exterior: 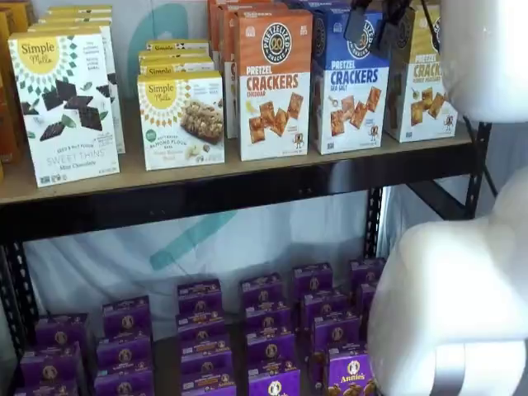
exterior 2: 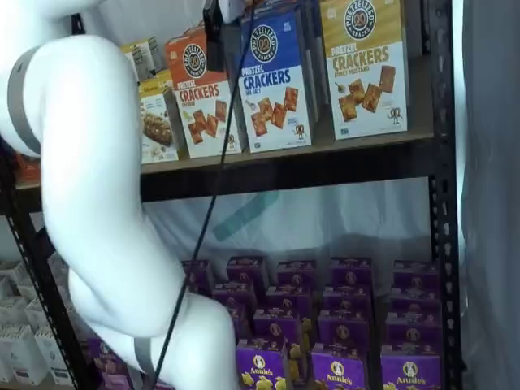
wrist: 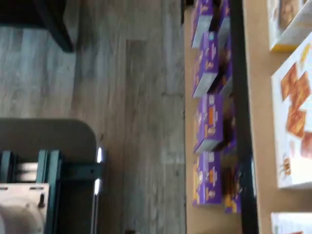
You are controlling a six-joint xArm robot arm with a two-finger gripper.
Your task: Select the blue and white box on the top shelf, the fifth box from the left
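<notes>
The blue and white box stands upright on the top shelf, between an orange-topped carton and a yellow-topped one; it shows in both shelf views. My gripper hangs from the upper edge right in front of the box's blue top. Its two black fingers show a gap with blue carton between them, so it is open and holds nothing. In a shelf view only one black finger shows, beside the box's upper left corner. The wrist view shows the shelf board with white cracker cartons; which is which I cannot tell.
The orange "CHEDDAR" carton and the yellow-topped carton flank the box closely. Simple Mills boxes stand further left. Purple boxes fill the lower shelf. My white arm stands in front, with a black cable. A teal-bracket mount shows.
</notes>
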